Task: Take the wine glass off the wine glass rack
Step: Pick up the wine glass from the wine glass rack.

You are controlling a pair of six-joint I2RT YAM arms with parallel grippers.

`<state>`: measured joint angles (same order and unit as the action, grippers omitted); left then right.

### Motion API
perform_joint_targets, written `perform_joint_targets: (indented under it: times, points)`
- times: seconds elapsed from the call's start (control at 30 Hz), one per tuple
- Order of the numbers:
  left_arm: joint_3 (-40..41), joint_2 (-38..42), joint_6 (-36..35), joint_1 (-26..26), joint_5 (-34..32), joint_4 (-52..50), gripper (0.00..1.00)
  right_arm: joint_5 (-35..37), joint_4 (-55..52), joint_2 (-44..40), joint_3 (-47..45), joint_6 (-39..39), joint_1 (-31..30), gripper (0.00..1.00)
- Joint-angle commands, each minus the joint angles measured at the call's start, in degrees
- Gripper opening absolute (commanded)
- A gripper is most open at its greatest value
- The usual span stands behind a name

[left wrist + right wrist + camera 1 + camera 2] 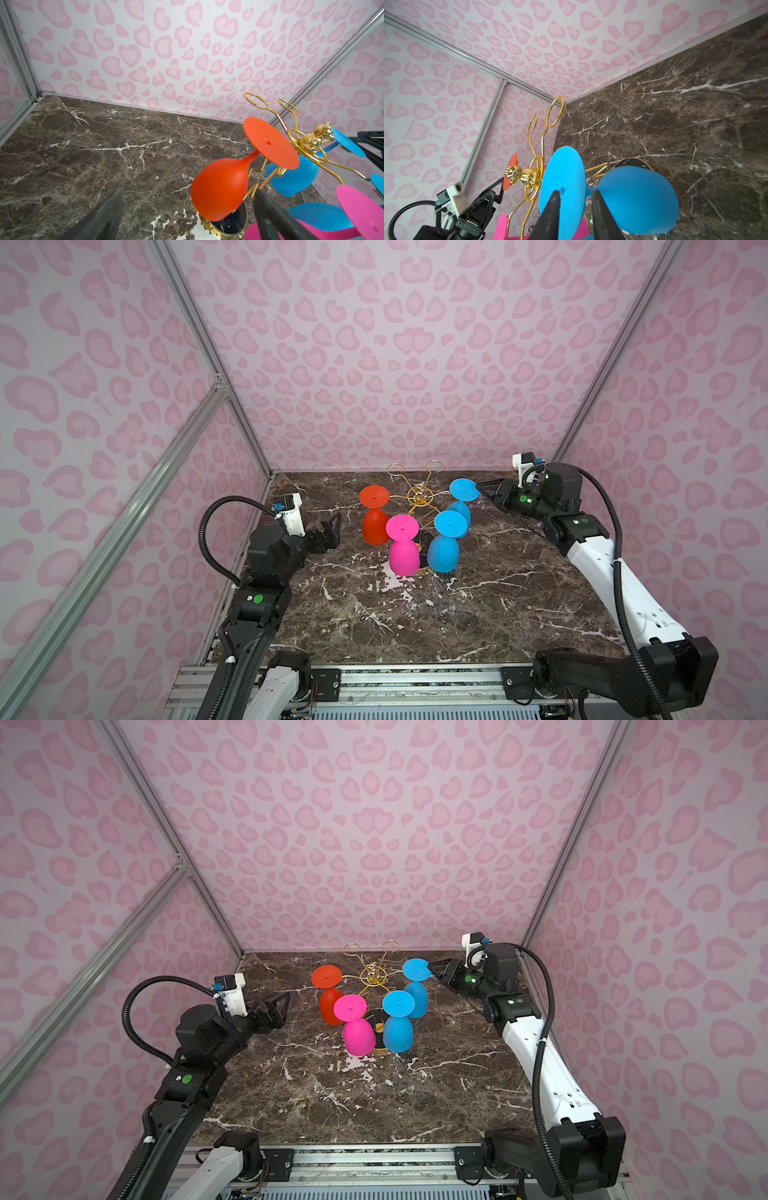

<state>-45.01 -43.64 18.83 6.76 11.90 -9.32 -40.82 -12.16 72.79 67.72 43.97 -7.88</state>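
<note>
the right gripper (576, 193) held its jaws part-way apart astride the foot (562, 172) of the far blue wine glass (463, 489), not clamped; the left gripper (333, 529) gaped wide. the glass hung inverted on the wine glass rack (420, 494) near the middle of the bench (498, 593). hazard: a sideways pull could snag the stem and topple the rack (light wire). count: four glasses, namely two blue, one orange glass (375, 529), one pink glass (402, 560); two bare loops (396, 470).
</note>
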Motion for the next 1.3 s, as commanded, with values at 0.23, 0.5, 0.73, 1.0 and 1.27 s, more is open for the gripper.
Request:
perform_joint_targets:
  times: [0.23, 0.5, 0.73, 1.0, 1.27]
  points:
    - [0.26, 0.48, 0.38, 0.07, -0.04, 0.40, 0.98, -1.28, 0.38, 1.08, -0.01, -0.07, -0.58, 0.26]
    - [0.44, 1.06, 0.33, 0.13, -0.21, 0.07, 0.98, -0.84, 1.08, 1.35, 0.48, 0.33, -0.82, 0.20]
    - [0.45, 1.02, 0.42, 0.23, -0.21, -0.15, 0.98, -0.92, 0.89, 1.54, 0.39, 0.31, -0.87, 0.11]
    - [0.62, 1.28, 0.84, 0.26, -0.41, -0.43, 0.98, -1.01, 1.92, 0.87, 0.06, 1.61, -0.91, 0.00]
    - [0.27, 0.67, 1.92, 0.25, -0.30, -0.56, 0.98, -2.10, 3.81, 0.24, -0.92, 4.26, -1.00, 0.00]
